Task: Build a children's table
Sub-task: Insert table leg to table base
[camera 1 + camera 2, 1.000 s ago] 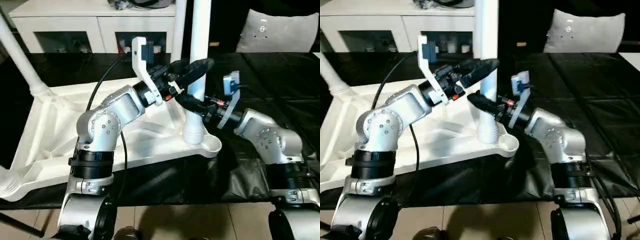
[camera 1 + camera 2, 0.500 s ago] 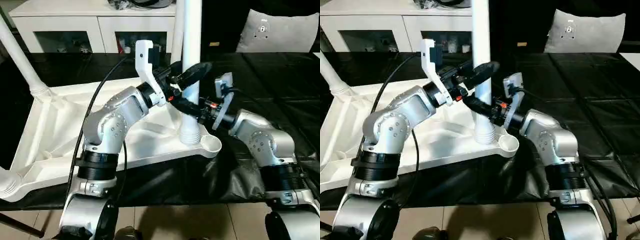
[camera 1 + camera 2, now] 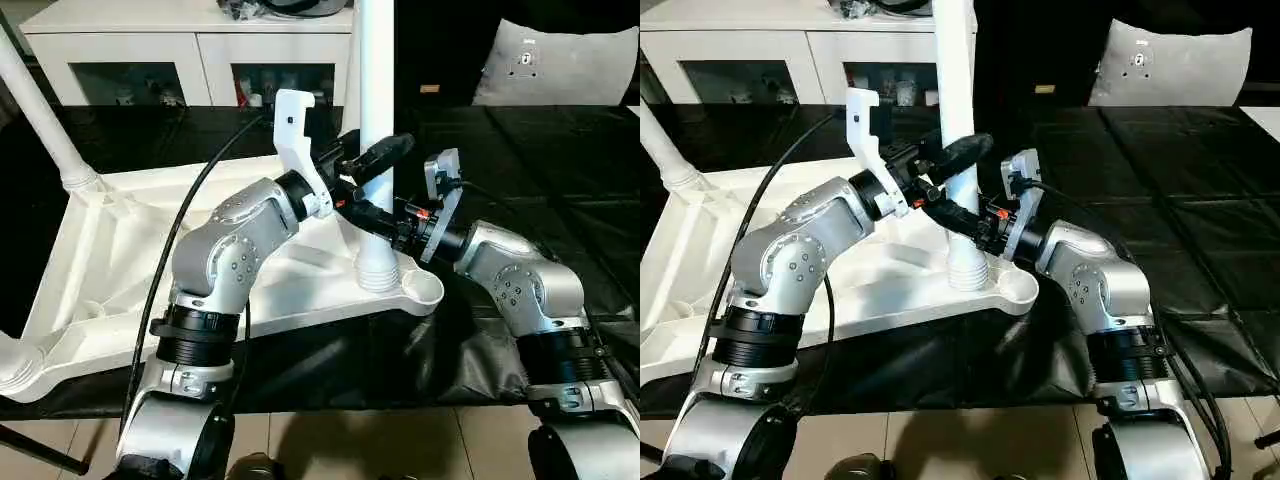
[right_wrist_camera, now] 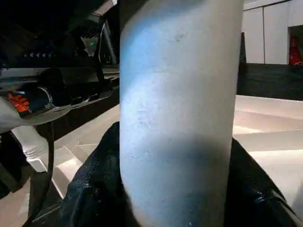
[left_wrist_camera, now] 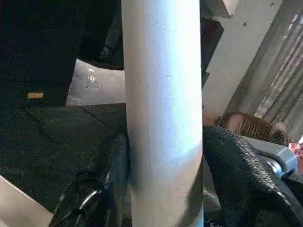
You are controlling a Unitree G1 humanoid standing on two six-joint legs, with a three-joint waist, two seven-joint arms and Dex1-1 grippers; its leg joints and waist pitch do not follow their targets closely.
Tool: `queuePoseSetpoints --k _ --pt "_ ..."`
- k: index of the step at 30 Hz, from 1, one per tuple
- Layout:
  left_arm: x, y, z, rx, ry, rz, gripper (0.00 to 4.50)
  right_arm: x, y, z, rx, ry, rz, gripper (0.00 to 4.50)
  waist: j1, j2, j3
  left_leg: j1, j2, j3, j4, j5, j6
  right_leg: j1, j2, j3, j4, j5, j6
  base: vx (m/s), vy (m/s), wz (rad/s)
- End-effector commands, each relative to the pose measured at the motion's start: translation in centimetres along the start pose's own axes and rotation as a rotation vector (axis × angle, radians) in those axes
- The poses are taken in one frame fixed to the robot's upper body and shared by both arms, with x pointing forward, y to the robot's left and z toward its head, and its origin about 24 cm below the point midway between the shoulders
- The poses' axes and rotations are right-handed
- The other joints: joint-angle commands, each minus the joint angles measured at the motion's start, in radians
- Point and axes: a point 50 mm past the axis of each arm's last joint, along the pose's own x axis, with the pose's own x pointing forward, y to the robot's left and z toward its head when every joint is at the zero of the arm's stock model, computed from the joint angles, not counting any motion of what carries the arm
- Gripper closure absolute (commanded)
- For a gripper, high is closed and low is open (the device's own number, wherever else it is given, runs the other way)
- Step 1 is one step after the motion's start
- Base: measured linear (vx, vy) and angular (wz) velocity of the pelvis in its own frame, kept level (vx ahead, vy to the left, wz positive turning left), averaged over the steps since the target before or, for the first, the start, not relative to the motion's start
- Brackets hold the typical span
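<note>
You are looking down over 2 silver forearms at a large work table covered in black sheeting. On it lies the children's table, upside down, its ribbed white underside facing up and its near edge running along the black table's front edge. 1 white leg stands upright in the near right corner region, its flared ribbed end seated on the tabletop just beside an open round corner socket, which holds nothing. Another leg slants up from the far left corner, and a 3rd flared end shows at the near left corner.

Your left gripper reaches in from the left and your right gripper from the right, meeting at the upright leg, the left one slightly higher.

The wrist views add what the head views hide. In the left wrist view the leg sits between 2 black fingers that press against its sides, so those jaws are clamped on it. In the right wrist view the leg likewise sits tight between dark fingers, also clamped on.

Behind the work table stand a white cabinet and a grey cushion. The black surface to your right lies open; a black cable loops over your left forearm.
</note>
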Motion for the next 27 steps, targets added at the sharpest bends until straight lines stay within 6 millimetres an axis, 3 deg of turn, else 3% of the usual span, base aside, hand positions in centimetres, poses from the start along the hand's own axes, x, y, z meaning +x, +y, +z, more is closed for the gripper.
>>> queuePoseSetpoints --k 1,10,21,22,27 --pt "0.3 -0.3 -0.2 0.003 0.005 -0.013 2.25 0.1 -0.1 0.0 -0.009 0.005 -0.012 2.64 -0.004 -0.013 -0.083 0.019 0.055 -0.021 -0.066 -0.164 0.026 0.054 -0.068 0.050 -0.071 -0.259 -0.148 0.000 0.000 0.00" --pt "0.3 -0.3 -0.2 0.001 0.000 -0.015 2.67 0.2 -0.2 0.1 -0.014 0.009 -0.016 2.64 -0.004 -0.015 -0.084 0.020 0.055 -0.021 -0.066 -0.160 0.029 0.054 -0.067 0.050 -0.069 -0.252 -0.153 0.000 0.000 0.00" --pt "0.2 0.4 0.0 0.062 0.011 0.024 2.70 0.1 -0.7 0.2 -0.014 0.018 -0.061 2.64 -0.006 -0.015 -0.085 0.020 0.055 -0.021 -0.065 -0.152 0.032 0.054 -0.067 0.050 -0.068 -0.248 -0.151 0.000 0.000 0.00" --pt "0.2 0.6 0.1 0.075 0.010 0.035 2.70 0.1 -0.9 0.2 -0.002 0.012 -0.072 2.08 -0.006 -0.016 -0.085 0.019 0.054 -0.021 -0.064 -0.150 0.033 0.055 -0.067 0.050 -0.068 -0.248 -0.152 0.000 0.000 0.00" --pt "0.1 1.1 0.4 0.080 0.001 0.065 2.71 0.0 -1.4 0.4 -0.006 -0.005 -0.106 1.78 -0.006 -0.015 -0.086 0.020 0.054 -0.020 -0.064 -0.146 0.028 0.054 -0.067 0.050 -0.067 -0.244 -0.154 0.000 0.000 0.00"
